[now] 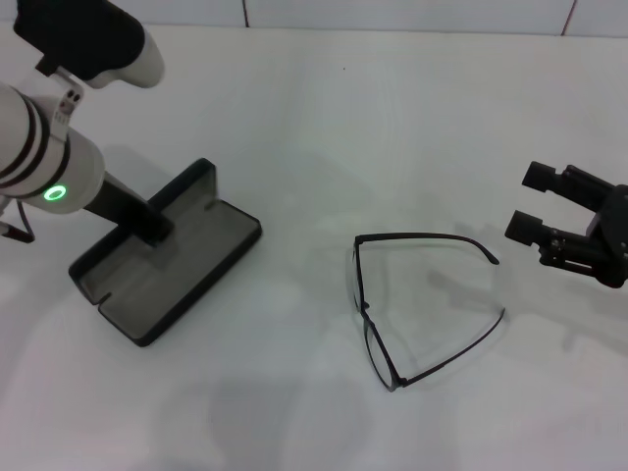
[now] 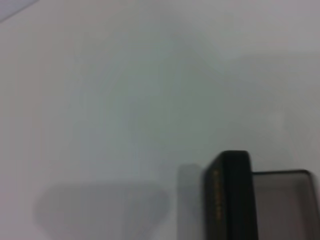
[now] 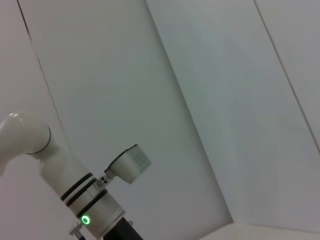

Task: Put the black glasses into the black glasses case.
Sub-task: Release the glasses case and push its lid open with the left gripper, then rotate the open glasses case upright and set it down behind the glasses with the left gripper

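Thin black wire-frame glasses lie unfolded mid-table. The right gripper, jaws apart, hovers beside them; the left gripper is closing above the open, grey-lined matte black glasses case near the table's left edge.

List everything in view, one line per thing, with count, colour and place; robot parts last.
black glasses: one, thin black frame, temple arms unfolded, lying on the table right of centre.
black glasses case: one, matte black with grey lining, lying open on the table's left side.
table: one, white, under everything.
left gripper: one, black on a white arm with a green light, reaching down at the open case's hinge.
right gripper: one, black, fingers open, at the right edge, apart from the glasses and pointing toward them.
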Available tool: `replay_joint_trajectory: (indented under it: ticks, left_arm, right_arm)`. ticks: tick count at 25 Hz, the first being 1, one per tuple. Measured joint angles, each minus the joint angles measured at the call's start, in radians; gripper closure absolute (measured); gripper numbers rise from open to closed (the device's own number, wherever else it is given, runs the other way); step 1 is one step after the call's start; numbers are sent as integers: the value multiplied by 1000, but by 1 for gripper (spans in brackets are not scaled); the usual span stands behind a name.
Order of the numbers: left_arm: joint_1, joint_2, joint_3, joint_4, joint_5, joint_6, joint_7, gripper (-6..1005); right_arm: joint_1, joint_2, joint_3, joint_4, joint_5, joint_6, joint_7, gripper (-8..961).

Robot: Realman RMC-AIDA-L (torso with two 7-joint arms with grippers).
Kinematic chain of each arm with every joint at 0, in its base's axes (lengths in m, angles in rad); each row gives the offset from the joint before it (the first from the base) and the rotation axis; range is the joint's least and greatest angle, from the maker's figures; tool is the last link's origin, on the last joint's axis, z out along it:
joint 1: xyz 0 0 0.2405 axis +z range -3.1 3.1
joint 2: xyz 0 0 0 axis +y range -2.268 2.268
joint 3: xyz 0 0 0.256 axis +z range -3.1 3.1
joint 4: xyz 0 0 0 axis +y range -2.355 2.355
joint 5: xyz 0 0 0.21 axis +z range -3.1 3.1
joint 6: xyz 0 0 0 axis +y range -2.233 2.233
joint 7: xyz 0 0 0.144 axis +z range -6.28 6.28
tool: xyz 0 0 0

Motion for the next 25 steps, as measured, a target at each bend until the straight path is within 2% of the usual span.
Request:
replay_joint_trajectory:
  ticks: [5,8,13,19,25]
  left_arm:
    - [1,0,23,69,4,19,0,669]
    - [1,0,32,134,7,31,5,803]
    - [-10,0,79,198,27,-20,87,803]
    - [-53,0,221,146,32,-211,267,804]
    - [-108,-1,343,15,32,-373,441,804]
  right_arm:
    - [-2,0,2,0,13,0,-7,78]
    - [-5,0,2,0,20,0,-7,78]
    - [-7,-3,-13,0,7,-42,-36,79]
    - [1,-6,-40,-10,-116,-206,-81,80]
    - [-10,-6,-41,-1,-181,-279,-75,82]
